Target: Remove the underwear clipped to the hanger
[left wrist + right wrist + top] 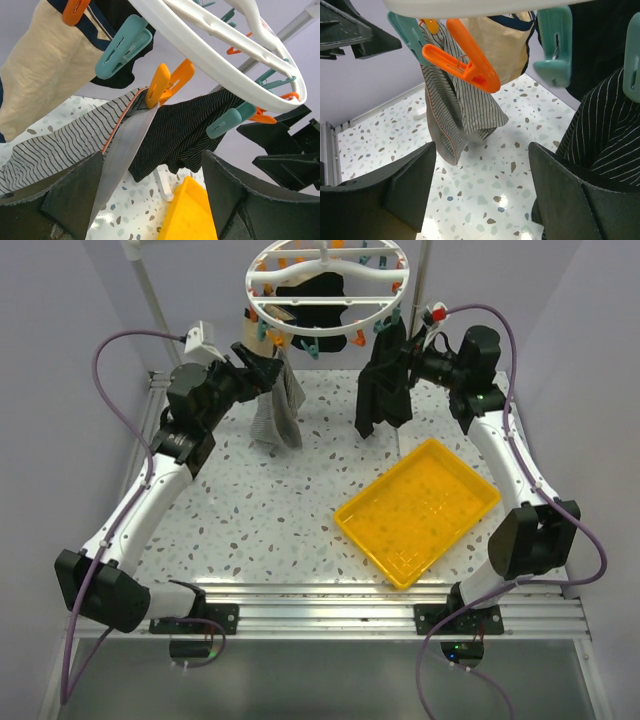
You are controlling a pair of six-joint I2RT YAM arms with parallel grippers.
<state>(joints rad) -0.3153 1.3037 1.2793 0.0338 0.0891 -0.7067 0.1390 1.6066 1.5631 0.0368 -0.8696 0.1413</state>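
The hanger (325, 302) is a white ring with orange and teal pegs, hanging above the back of the table. A grey-and-white striped underwear (280, 408) dangles from its left side and a black underwear (383, 390) from its right. My left gripper (152, 190) is open just below the ring (225, 55). The striped underwear (65, 142), held by an orange peg (167, 82), hangs between the jaws against the left finger (70, 200). A beige underwear (45, 75) hangs beside it. My right gripper (482, 195) is open and holds nothing. The black pinstriped underwear (605, 135) hangs beside its right finger (580, 195).
A yellow tray (418, 510) lies on the speckled table at the front right. White upright poles (152, 295) stand behind the ring. The two arms face each other under the ring, left gripper (262, 365) and right gripper (408, 358) well apart.
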